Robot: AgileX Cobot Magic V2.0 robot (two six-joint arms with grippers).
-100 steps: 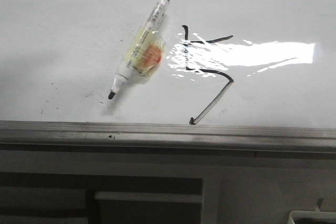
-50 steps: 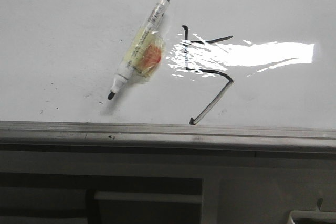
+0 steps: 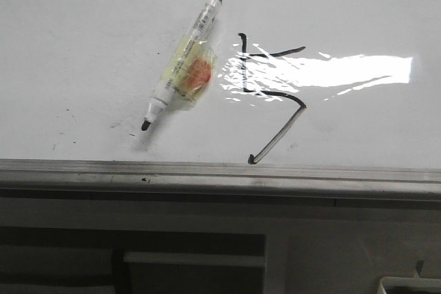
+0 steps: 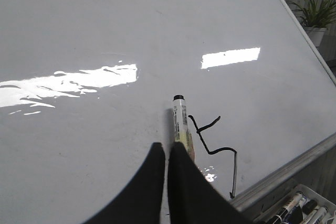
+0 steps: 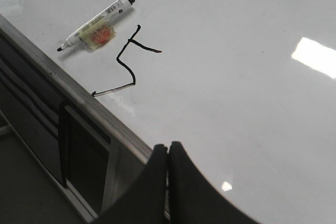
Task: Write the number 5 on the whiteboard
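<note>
Starting at the left pincer [image 4: 167, 153]: its two black fingers are pressed together and hold nothing, poised above the whiteboard [image 4: 79, 24] over the near part of the marker [image 4: 181, 124]. The right pincer [image 5: 168, 153] is likewise closed tip to tip and empty, sitting over the grey rail [image 5: 79, 98] at the whiteboard's edge, well apart from the marker [image 5: 94, 30].

In the front view, neither pincer is visible. The marker [image 3: 180, 67] lies flat on the whiteboard [image 3: 83, 32], uncapped, black tip toward the rail [image 3: 220, 173]. A clear wrap with an orange patch surrounds its middle. Small print runs along the barrel but is too fine to read.

The number 5 [image 3: 272, 94] is drawn in thin black strokes just beside the marker, not touching it. Its long slanted tail ends just short of the rail. Bright glare covers part of its upper strokes. The figure also appears in both wrist views [image 4: 215, 145] [image 5: 126, 61].

A tray of markers [image 4: 299, 208] sits below the rail.
</note>
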